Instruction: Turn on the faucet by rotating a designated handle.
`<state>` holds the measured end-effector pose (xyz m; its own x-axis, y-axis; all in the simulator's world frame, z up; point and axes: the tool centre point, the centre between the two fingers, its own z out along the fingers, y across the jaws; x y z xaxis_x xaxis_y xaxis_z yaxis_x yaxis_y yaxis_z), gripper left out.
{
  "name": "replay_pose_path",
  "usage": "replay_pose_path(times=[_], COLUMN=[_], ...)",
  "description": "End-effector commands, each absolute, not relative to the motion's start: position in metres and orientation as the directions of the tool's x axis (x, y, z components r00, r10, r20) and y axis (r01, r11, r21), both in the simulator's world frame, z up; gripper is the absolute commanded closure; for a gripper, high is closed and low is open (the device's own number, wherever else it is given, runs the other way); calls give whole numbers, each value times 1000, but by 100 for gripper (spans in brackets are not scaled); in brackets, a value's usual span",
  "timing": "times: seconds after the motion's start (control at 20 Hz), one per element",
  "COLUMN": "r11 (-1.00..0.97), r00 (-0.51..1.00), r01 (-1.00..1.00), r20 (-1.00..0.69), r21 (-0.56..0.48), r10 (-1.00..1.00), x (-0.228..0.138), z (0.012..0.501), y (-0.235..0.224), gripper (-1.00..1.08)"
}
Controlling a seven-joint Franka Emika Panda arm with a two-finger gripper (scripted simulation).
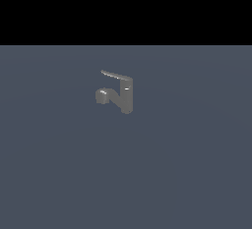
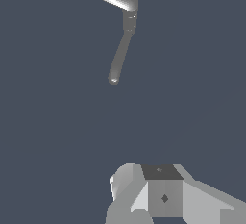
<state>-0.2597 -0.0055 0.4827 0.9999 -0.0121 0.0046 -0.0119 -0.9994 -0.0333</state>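
The small grey metallic faucet [image 1: 126, 97] stands alone on the slate floor; its thin flat grey lever handle [image 1: 116, 75] tops the cylinder; the pale gripper [image 2: 166, 196] sits well apart (open or closed, I cannot tell); it risks nudging the thicker spout [image 1: 106, 95] instead.

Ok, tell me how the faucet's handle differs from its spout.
The handle is thin and flat; the spout is thicker and ends in a rounded head. The handle joins the top of the faucet's upright body; the spout leaves it lower and angles upward. Both are grey metal and, in the exterior view, reach toward its left.
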Motion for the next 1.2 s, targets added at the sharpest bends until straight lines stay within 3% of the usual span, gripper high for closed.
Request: replay_pose_path(times=[0.0, 0.65, 1.15], r11=[-999, -997, -995], r00=[1000, 1000, 997], r01=[-12, 13, -75], r20=[5, 23, 17], r21=[-33, -72, -63], r10=[-12, 11, -76], x=[-260, -252, -229], z=[483, 488, 489], y=[-5, 1, 2], gripper=[108, 108, 108])
